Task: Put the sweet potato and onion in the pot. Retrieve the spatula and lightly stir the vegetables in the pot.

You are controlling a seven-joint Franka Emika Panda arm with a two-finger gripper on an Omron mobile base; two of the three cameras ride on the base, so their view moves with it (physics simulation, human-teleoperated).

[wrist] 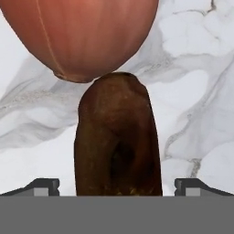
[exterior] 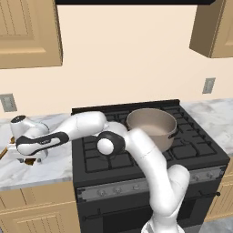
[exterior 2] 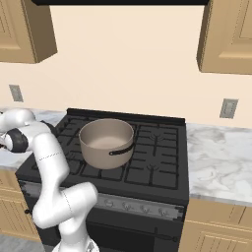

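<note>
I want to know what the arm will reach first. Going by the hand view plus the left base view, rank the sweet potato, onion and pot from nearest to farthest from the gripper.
1. Sweet potato: between the open gripper's fingertips, on the marble counter.
2. Onion: just beyond the sweet potato.
3. Pot: on the stove, well to the arm's right.

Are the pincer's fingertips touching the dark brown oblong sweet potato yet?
Apart. In the hand view, marble counter shows between each fingertip and the sweet potato; the pincer stands open around it.
</note>
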